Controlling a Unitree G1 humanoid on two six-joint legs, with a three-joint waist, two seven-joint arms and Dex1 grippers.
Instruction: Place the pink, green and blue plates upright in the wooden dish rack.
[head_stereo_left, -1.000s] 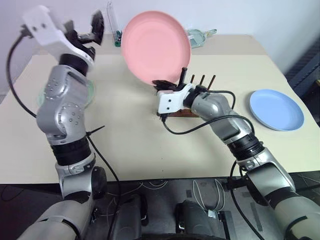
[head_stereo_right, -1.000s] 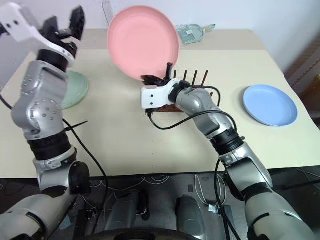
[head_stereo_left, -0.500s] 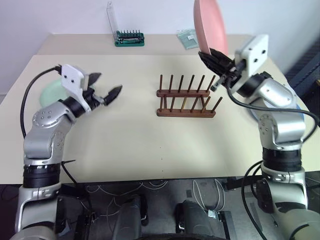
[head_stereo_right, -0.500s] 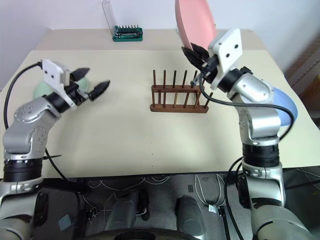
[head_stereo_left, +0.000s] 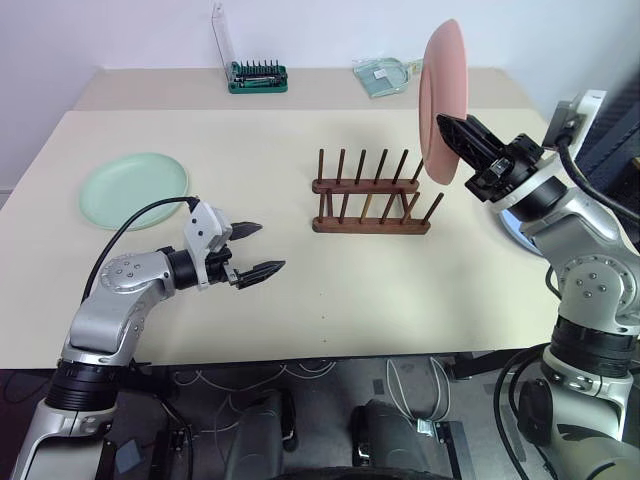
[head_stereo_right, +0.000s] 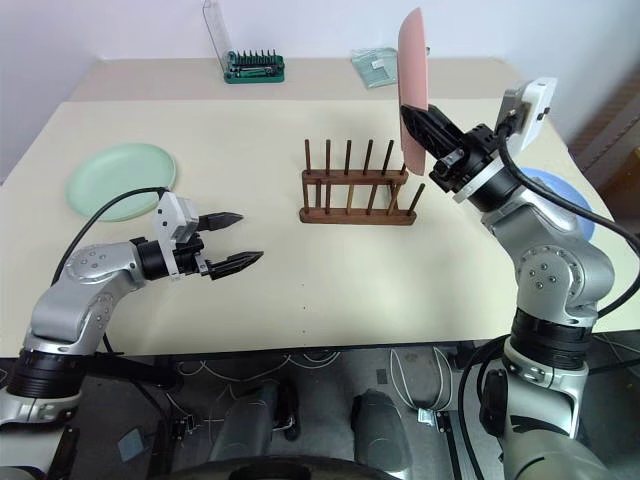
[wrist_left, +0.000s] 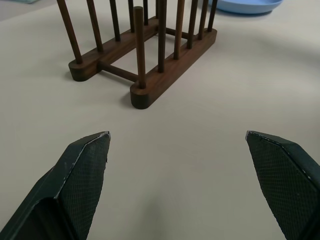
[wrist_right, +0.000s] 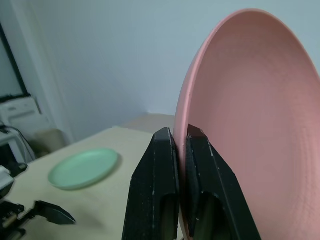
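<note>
My right gripper is shut on the rim of the pink plate, which stands on edge in the air above the right end of the wooden dish rack. The rack holds no plates. Flat on the table at the far left lies the green plate. The blue plate lies behind my right arm, mostly hidden. My left gripper hovers open just above the table, left of the rack and pointing at it, with nothing between its fingers.
A green tool case with a clear lid stands at the table's back edge. A small pale-green dustpan lies to the right of it. Bare tabletop stretches between my left gripper and the rack.
The left arm came down from high up to just above the table, gripper open. The right arm swung right from over the rack and rolled the pink plate from face-on to edge-on.
</note>
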